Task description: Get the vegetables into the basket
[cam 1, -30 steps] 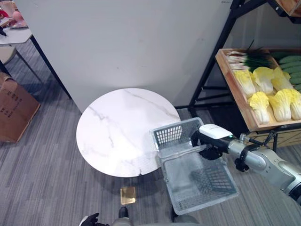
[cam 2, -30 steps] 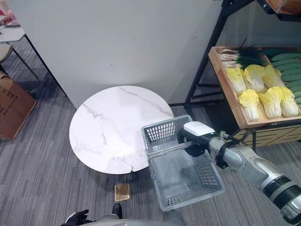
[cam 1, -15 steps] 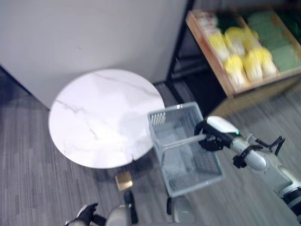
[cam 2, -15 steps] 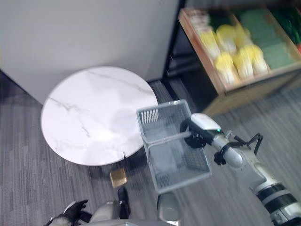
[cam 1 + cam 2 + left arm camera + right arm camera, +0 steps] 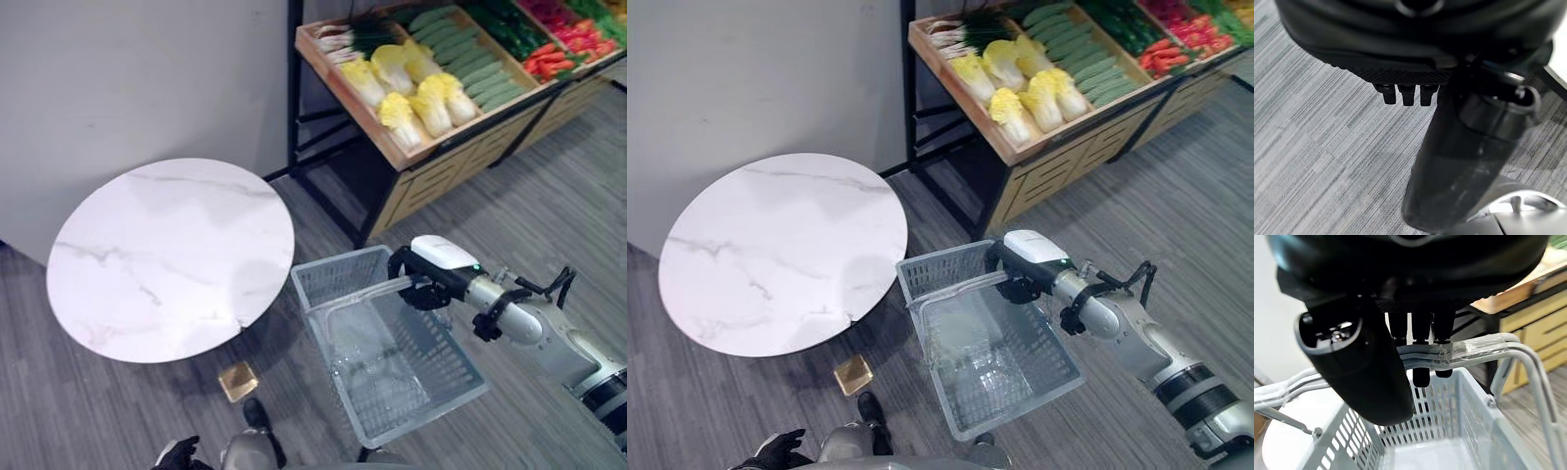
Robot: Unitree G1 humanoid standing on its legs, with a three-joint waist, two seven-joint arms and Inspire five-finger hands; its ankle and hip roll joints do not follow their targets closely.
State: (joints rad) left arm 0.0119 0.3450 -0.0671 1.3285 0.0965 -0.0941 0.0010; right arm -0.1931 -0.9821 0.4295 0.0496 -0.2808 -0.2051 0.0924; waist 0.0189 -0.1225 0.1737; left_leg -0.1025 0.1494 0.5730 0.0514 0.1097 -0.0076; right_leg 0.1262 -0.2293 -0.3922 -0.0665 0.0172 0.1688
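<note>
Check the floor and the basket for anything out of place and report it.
One oddity: a small gold-coloured square object lies loose on the carpet beside the round marble table, apart from everything else. The grey basket hangs level from its handle in the right hand and holds no vegetables yet.

basket (image 5: 392,362) | carried beside the round table (image 5: 167,257) edge, now over floor | right hand (image 5: 431,284) gripping handle (camera shifted too)

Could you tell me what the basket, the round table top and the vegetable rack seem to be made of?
Basket: grey moulded plastic, judging by its slotted mesh walls; handle looks plastic too. Table top: glossy white, grey-veined, probably marble or an imitation. Rack: light wood trays on a black frame.
</note>
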